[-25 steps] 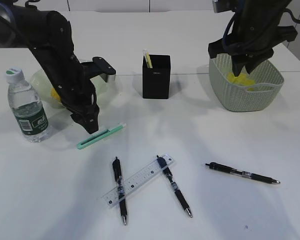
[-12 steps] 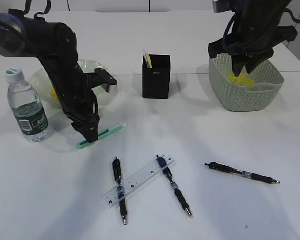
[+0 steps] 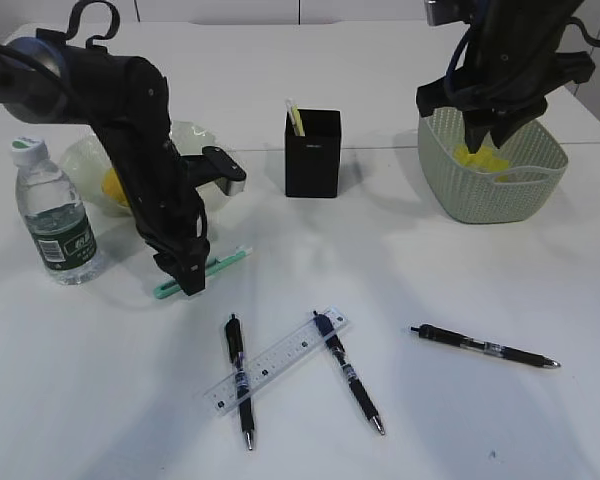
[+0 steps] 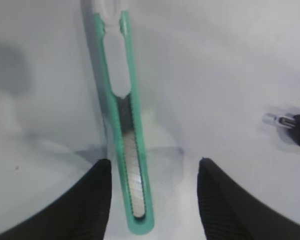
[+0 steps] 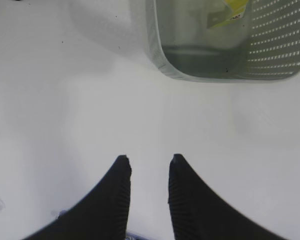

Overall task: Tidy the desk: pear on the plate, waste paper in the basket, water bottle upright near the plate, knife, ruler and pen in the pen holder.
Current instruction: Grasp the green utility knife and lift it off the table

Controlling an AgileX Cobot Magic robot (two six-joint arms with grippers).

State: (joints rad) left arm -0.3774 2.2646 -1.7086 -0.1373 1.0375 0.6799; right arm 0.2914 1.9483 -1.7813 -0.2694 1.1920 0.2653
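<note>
White tabletop (image 3: 480,400) fills the scene. Low over it, the left tool (image 4: 152,200) has its jaws spread on either side of the green knife (image 4: 127,150), neither jaw visibly touching it. At upper right, the right tool (image 5: 149,172) hangs empty with a narrow gap between its jaws, above the basket (image 3: 500,195) that holds yellow waste paper (image 3: 480,158). Left of the knife, the water bottle (image 3: 55,215) stands upright near the plate (image 3: 205,140). Between them, the pen holder (image 3: 312,155) stands. Across a pen (image 3: 239,380), the ruler (image 3: 277,360) lies.
</note>
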